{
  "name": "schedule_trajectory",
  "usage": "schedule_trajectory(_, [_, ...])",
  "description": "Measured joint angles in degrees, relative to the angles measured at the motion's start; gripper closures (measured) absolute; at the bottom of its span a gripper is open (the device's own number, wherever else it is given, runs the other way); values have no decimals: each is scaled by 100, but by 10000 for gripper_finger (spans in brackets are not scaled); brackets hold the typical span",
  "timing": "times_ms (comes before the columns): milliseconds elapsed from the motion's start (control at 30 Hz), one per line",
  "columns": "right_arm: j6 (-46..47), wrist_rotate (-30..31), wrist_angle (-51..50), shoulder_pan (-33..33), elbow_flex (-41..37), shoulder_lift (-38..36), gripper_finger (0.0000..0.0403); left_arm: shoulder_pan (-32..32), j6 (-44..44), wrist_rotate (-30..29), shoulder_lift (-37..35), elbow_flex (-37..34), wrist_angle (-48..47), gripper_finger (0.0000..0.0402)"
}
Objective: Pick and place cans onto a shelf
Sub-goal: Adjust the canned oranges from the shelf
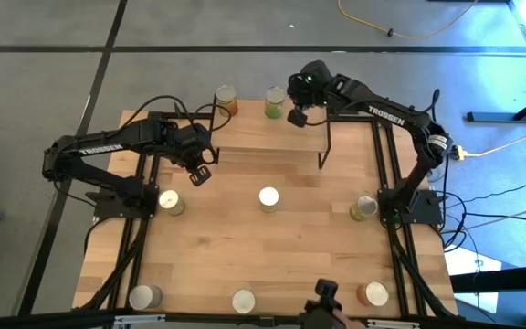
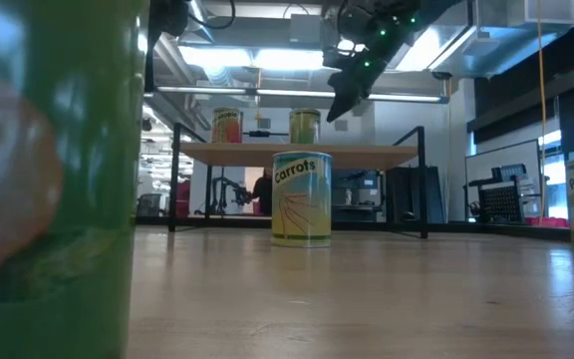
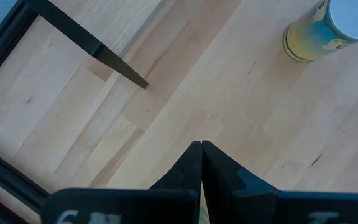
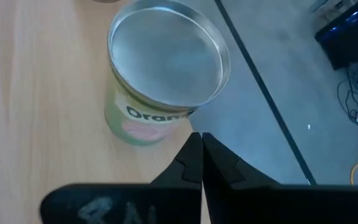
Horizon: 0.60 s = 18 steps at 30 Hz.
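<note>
Above shelf [image 1: 268, 137], right pincer [image 1: 296, 117] closed, empty

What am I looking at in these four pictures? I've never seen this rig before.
Two dark robot arms work at a wooden table, each ending in a two-finger pincer. One picture looks straight down from above, one looks level across the tabletop, and two come from cameras on the arms' wrists.

At the table's far edge stands a small shelf with two cans already on top: one with an orange label and a green one. Six more cans stand on the table, among them a Carrots can in the middle.

The right pincer hovers beside the green can on the shelf, shut and holding nothing. The left pincer hangs over the table near the shelf's left legs, also shut and empty.
</note>
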Motion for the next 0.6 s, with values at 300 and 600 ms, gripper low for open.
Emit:
schedule_trajectory(300, [-19,-64,231,-7,2,305,402,-2,-118,0,0,0,0,401])
schedule_trajectory(600, [-25,-624,582,4,2,350,402,-2,-129,0,0,0,2,401])
